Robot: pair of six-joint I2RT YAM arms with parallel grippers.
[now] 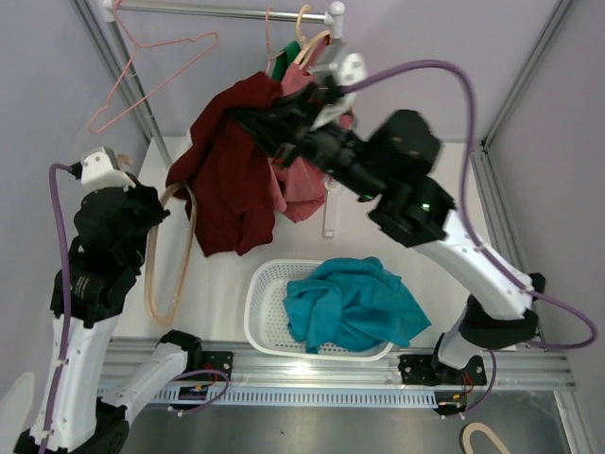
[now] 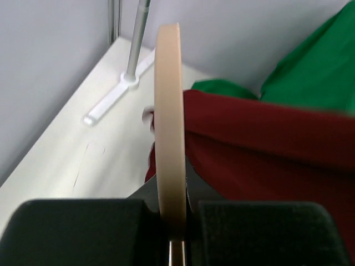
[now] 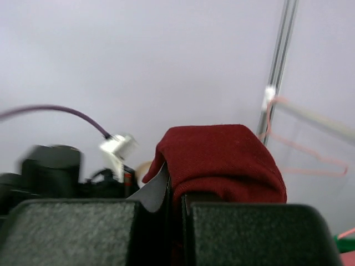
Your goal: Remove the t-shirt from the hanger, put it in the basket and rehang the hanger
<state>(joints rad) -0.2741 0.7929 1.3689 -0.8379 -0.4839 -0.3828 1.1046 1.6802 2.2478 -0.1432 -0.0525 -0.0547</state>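
A dark red t-shirt (image 1: 232, 180) hangs in the air between the arms, bunched and draped. My right gripper (image 1: 248, 118) is shut on a fold of it; the right wrist view shows the red cloth (image 3: 222, 160) pinched between the jaws. My left gripper (image 1: 163, 210) is shut on a beige wooden hanger (image 1: 170, 265), whose loop hangs below it. In the left wrist view the hanger (image 2: 169, 122) stands edge-on between the jaws, with the red shirt (image 2: 266, 149) just to its right. The hanger's upper end is in view beside the shirt.
A white basket (image 1: 269, 284) at the front holds a teal garment (image 1: 350, 303). A rail (image 1: 217, 9) at the back carries a pink wire hanger (image 1: 142, 76), more hangers, a pink garment (image 1: 302, 189) and green cloth (image 2: 316, 72). A rack pole foot (image 2: 111, 102) lies on the table.
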